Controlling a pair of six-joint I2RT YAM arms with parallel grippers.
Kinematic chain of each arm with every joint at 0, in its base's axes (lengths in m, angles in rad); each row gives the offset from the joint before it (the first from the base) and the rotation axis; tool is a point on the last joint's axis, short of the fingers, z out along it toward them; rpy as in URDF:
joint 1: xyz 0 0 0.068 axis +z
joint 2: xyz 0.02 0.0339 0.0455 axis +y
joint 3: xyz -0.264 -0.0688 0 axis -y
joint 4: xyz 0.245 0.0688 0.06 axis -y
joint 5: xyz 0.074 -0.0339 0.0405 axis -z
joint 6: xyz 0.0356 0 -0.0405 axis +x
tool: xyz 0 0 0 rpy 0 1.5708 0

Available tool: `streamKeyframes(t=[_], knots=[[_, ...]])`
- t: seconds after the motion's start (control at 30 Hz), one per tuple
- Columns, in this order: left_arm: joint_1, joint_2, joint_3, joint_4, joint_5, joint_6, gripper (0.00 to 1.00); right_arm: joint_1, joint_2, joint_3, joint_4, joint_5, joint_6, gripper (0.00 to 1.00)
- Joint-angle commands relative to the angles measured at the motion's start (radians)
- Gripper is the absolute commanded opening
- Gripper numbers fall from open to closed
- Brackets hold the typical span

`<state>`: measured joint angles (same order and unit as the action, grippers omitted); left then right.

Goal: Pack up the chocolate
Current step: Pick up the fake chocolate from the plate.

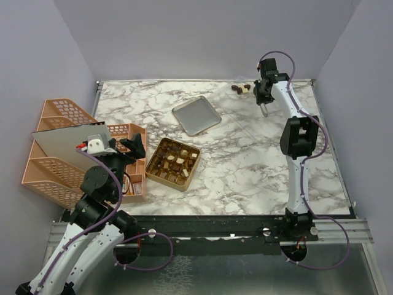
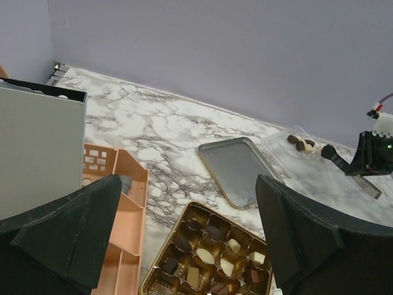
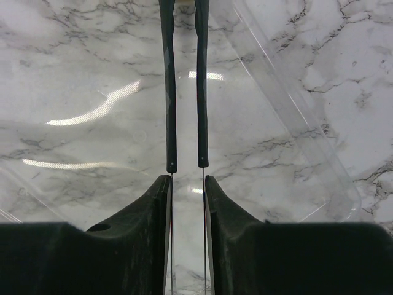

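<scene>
Several pieces of chocolate [image 1: 174,163] in dark, light brown and cream lie in the golden compartment tray [image 1: 151,169], also in the left wrist view [image 2: 215,255]. A few loose chocolate pieces [image 1: 241,88] sit at the table's far side, on a clear plastic sheet [image 2: 301,145]. My right gripper [image 1: 265,92] is just right of them, shut on thin metal tongs [image 3: 169,92] with black tips. The tongs' ends run off the top of the right wrist view. My left gripper [image 2: 187,239] hangs wide open above the peach-coloured baskets left of the tray, holding nothing.
A silver-grey square lid [image 1: 196,115] lies upside down behind the tray. Peach-coloured organiser baskets [image 1: 58,144] and a grey board stand at the left. The clear plastic sheet [image 3: 295,123] lies under the right gripper [image 3: 186,181].
</scene>
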<state>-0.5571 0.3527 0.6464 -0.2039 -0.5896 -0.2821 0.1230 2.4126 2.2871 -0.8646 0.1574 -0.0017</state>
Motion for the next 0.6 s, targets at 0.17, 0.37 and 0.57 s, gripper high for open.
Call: streamKeyframes(t=[0.17, 0.37, 0.57], knots=[[0.006, 0.006, -0.012, 0.016, 0.007, 0.012, 0.99, -0.005, -0.066, -0.038, 0.008, -0.005, -0.001, 0.15], [0.006, 0.006, -0.011, 0.017, 0.011, 0.011, 0.99, -0.005, -0.168, -0.154, 0.027, -0.052, 0.058, 0.14], [0.006, 0.007, -0.01, 0.017, 0.013, 0.011, 0.99, -0.003, -0.305, -0.296, 0.072, -0.148, 0.094, 0.14]])
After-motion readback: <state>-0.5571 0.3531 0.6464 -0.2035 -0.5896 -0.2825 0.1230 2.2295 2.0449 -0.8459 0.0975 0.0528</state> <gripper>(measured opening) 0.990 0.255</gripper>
